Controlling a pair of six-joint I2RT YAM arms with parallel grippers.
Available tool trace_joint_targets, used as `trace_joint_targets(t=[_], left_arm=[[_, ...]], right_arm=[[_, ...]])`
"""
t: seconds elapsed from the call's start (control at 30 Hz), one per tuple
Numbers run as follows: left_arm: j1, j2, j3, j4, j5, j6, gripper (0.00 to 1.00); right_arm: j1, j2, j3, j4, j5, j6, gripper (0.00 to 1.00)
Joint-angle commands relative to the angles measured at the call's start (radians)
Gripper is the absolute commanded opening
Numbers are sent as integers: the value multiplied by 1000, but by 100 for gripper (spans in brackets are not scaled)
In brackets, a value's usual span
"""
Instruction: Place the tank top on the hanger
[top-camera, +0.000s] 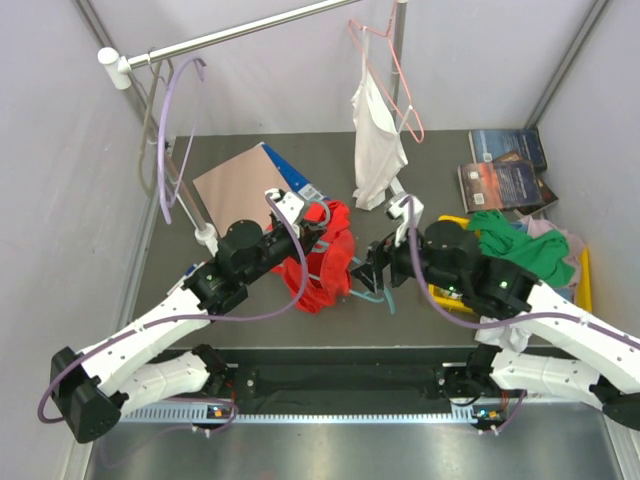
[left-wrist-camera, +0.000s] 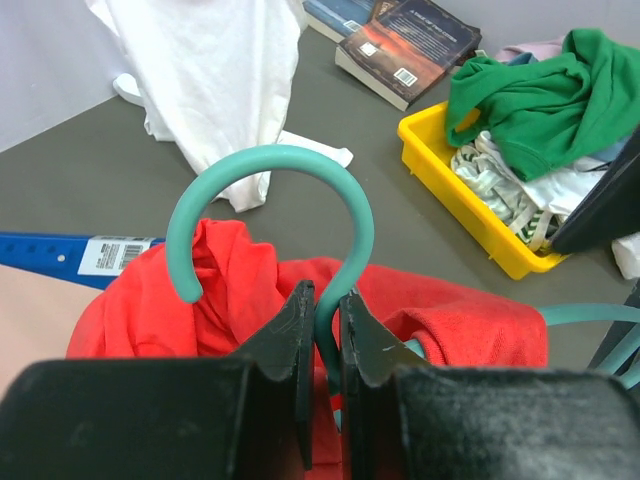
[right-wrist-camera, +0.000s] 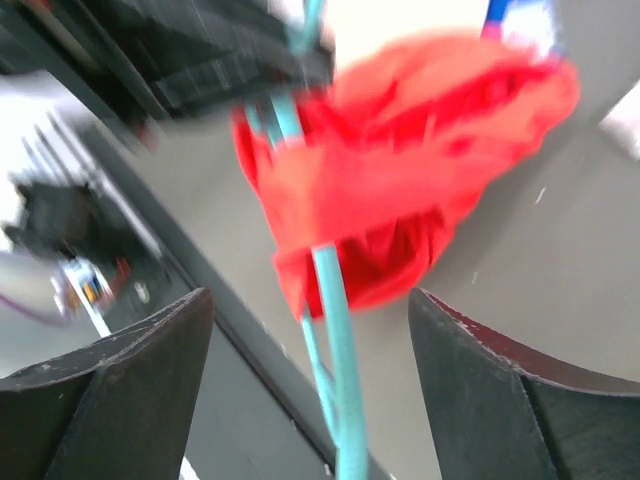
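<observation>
The red tank top (top-camera: 325, 262) hangs bunched on the teal hanger (top-camera: 372, 295) above the table's middle. My left gripper (top-camera: 305, 222) is shut on the hanger's neck, just below its curved hook (left-wrist-camera: 270, 190); red fabric (left-wrist-camera: 250, 290) lies behind the fingers. My right gripper (top-camera: 365, 272) is open, its fingers (right-wrist-camera: 520, 390) wide apart on either side of a teal hanger arm (right-wrist-camera: 335, 330) that sticks out below the red top (right-wrist-camera: 400, 190). It touches neither.
A white top on a pink hanger (top-camera: 378, 130) hangs from the rail. A lavender hanger (top-camera: 172, 140) hangs at the left. A yellow bin (top-camera: 580, 275) with a green garment (top-camera: 525, 245) stands at the right, books (top-camera: 510, 170) behind it, a brown board (top-camera: 240, 185) at the back.
</observation>
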Motion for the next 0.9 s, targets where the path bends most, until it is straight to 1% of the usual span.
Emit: trace_joint_targets(t=[0.0, 0.07, 0.13, 0.17, 0.2, 0.27, 0.3, 0.33, 0.37, 0.4, 0.43, 0.47, 0.5, 0.53, 0.57, 0.6, 0.67, 0.7, 0.87], left_arm=[[-2, -22, 63, 30, 47, 19, 0], [-2, -20, 68, 32, 48, 18, 0], [-2, -19, 73, 32, 54, 18, 0], [-2, -19, 74, 30, 59, 18, 0], [-2, -19, 74, 30, 59, 16, 0], [-3, -14, 74, 32, 56, 16, 0], [-2, -13, 74, 32, 56, 14, 0], [-3, -11, 76, 32, 54, 11, 0], [-2, -8, 79, 30, 51, 5, 1], [-2, -1, 88, 26, 50, -1, 11], [-2, 3, 96, 21, 50, -2, 27], [-2, 7, 103, 9, 51, -12, 57], [-2, 15, 120, 4, 50, -16, 70], [-2, 18, 134, -8, 50, -24, 78], [-2, 24, 148, -22, 51, -30, 85], [-2, 24, 174, -48, 59, -33, 99], [-2, 32, 195, -68, 59, -33, 99], [-2, 36, 218, -114, 61, -32, 99], [-2, 56, 252, -198, -18, 13, 99]], right_arm=[[2, 14, -71, 90, -122, -24, 75], [4, 16, -103, 116, -144, -22, 73], [4, 17, -134, 127, -144, -15, 70], [4, 19, -140, 133, -146, -16, 65], [4, 20, -151, 133, -147, -16, 49], [4, 19, -158, 147, -146, -9, 28], [4, 19, -163, 153, -140, -1, 11], [4, 14, -171, 161, -130, 4, 2], [7, 7, -174, 169, -91, 5, 0], [10, 0, -175, 172, -66, 13, 0], [11, -9, -181, 175, -32, 14, 0], [14, -30, -186, 182, 32, 18, 0], [14, -44, -189, 186, 64, 22, 0], [14, -67, -188, 184, 98, 25, 0], [16, -76, -185, 184, 157, 25, 0], [14, -87, -181, 181, 185, 24, 0], [16, -113, -175, 183, 251, 16, 0], [14, -119, -169, 183, 267, 15, 0], [13, -118, -114, 138, 359, -25, 0]])
